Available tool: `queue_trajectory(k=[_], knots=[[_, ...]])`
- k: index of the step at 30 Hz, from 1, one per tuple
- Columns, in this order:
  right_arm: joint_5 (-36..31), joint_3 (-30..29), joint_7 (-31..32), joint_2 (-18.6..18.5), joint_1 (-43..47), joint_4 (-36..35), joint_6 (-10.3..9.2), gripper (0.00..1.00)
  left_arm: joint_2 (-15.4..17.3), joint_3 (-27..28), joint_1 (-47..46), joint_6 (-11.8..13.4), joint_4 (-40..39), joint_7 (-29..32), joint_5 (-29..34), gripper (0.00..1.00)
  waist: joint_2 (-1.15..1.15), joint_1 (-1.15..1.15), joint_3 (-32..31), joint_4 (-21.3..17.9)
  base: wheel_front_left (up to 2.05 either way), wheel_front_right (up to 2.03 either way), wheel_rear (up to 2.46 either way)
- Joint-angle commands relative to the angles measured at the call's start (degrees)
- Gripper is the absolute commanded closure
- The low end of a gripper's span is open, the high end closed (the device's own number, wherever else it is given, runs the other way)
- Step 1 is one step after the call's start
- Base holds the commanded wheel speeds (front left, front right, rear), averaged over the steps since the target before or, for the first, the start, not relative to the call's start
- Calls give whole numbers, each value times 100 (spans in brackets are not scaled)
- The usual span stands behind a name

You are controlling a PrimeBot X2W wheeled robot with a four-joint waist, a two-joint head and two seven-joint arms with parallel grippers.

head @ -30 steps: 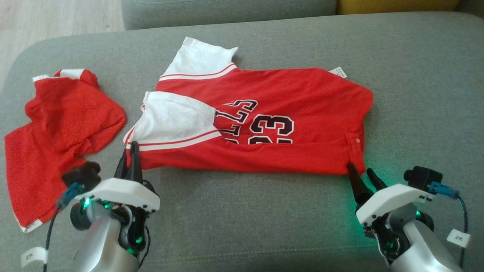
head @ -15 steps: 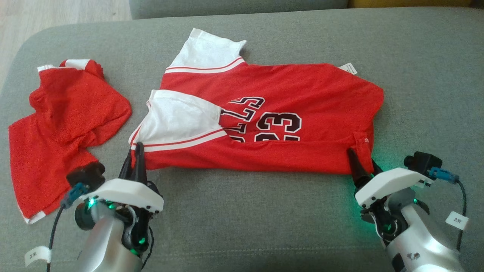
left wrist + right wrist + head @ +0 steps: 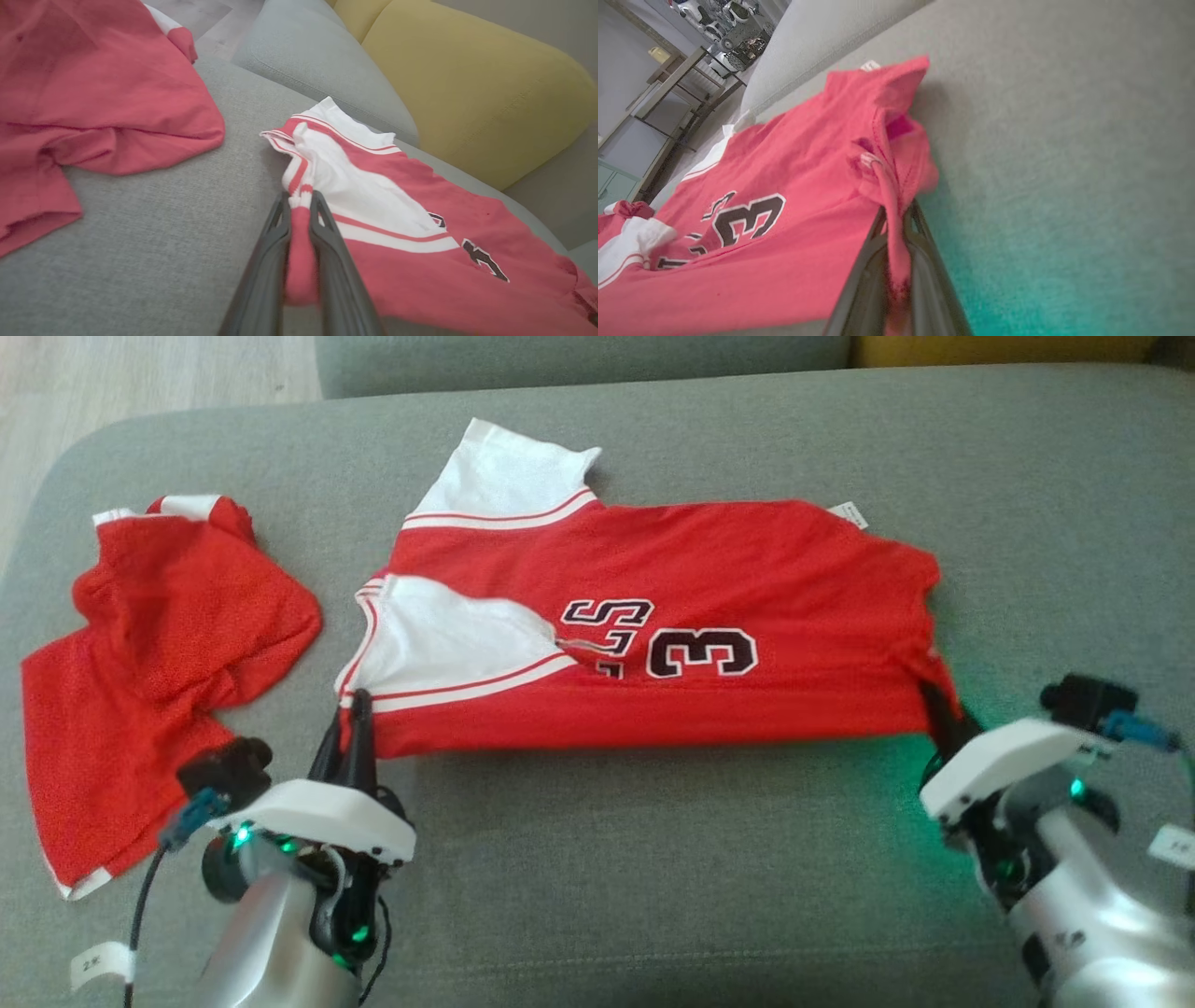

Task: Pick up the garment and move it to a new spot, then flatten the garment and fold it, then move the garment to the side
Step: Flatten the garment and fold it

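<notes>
The right gripper (image 3: 941, 709) is now clamped on the near right corner of the jersey (image 3: 747, 579). A second ago its two fingers were seen apart, just short of that corner. In the right wrist view a red hem is pinched between them. The left gripper (image 3: 355, 707) is kept shut on the near left corner, where the white sleeve trim meets the red body. With both corners held, the near edge is drawn out into a straight, taut line and is raised a little off the sofa seat (image 3: 653, 877), as the shadow beneath it suggests. The fold that covered the lower part of the printed number now hides more of it, so only one digit is still seen. The jersey lies across the middle of the seat, its far sleeve pointing towards the back edge. A second red garment (image 3: 159, 644) is left crumpled near the left edge, apart from the jersey. The folding step is judged to be under way. The fold has already been started, with the white sleeve lying over the chest.
</notes>
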Motion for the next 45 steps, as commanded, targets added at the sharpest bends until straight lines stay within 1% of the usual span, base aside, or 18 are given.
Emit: queue_trajectory(k=[1, 3, 4, 9, 13, 16, 19, 24, 31, 36, 45], knots=[[1, 134, -10, -253, -359, -255, 43, 100, 75, 88, -290, -12, -237, -35, -108, 100, 0, 0, -62, -36, 0, 0, 0], [11, 169, 44, -419, -508, -333, 43, 100, 74, 11, -359, -1, -322, -35, -175, 100, 0, 0, -115, -57, 0, 0, 0], [11, 169, 44, -419, -508, -333, 43, 100, 74, 11, -359, -1, -322, -35, -175, 100, 0, 0, -115, -57, 0, 0, 0], [-103, 242, 43, -797, -807, -522, 43, 100, 74, -276, -487, 64, -616, -35, -349, 100, 0, 0, -244, -63, 0, 0, 0], [-240, 305, -13, -1009, -650, -652, 43, 100, 74, -499, -377, 171, -769, -35, -474, 100, 0, 0, -295, -41, 0, 0, 0], [-189, 432, 189, -1015, -231, -694, 43, 100, 74, -657, -195, 225, -699, -35, -472, 100, 0, 0, -303, -25, 0, 0, 0], [-45, 630, 573, -983, 213, -705, 43, 100, 79, -730, -22, 238, -538, -35, -416, 100, 0, 0, -278, -49, 0, 0, 0], [150, 839, 980, -1022, 628, -692, 43, 100, 194, -757, 207, 283, -327, 14, -390, 100, 0, 0, -280, -95, 0, 0, 0], [64, 920, 913, -1186, 721, -615, 43, 100, 317, -802, 480, 312, -378, 148, -416, 100, 0, 0, -332, -64, 0, 0, 0], [69, 857, 806, -1272, 689, -587, 43, 100, 369, -773, 577, 397, -630, 191, -460, 100, 0, 0, -399, 76, 0, 0, 0], [-163, 786, 773, -1559, 510, -500, 43, 100, 431, -960, 873, 448, -1043, 458, -440, 100, 0, 0, -492, 236, 0, 0, 0]])
